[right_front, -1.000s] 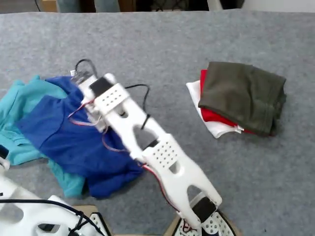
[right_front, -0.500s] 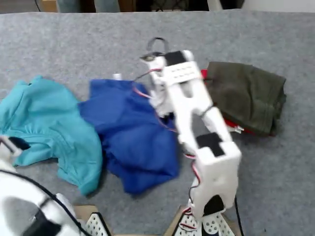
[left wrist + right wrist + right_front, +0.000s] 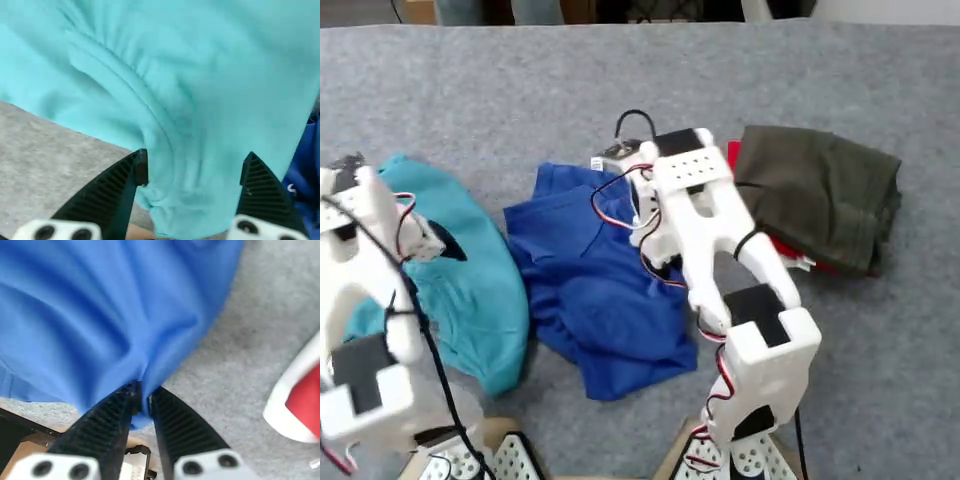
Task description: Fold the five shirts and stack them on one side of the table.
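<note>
The right hand (image 3: 142, 390) was clamped on a fold of the blue shirt (image 3: 590, 290), its two fingers pressed close with the cloth pinched between them. That shirt lay crumpled and unfolded near the middle of the grey tabletop (image 3: 620, 90), and the right arm (image 3: 710, 230) stretched over its right edge. Just beside it, toward the left side, the teal shirt (image 3: 470, 290) was spread out loosely, the two touching along their edges. The left hand (image 3: 195, 162) hung above the teal shirt with its fingers wide apart, a ridge of the fabric running between them; I could not tell whether they touched the cloth. On the right side of the tabletop sat a pile of folded clothes, apart from the blue shirt: an olive shirt (image 3: 815, 195) on top, a red shirt (image 3: 750, 235) under it, and a white shirt (image 3: 755, 262) at the bottom, its corner poking out toward the arm.
</note>
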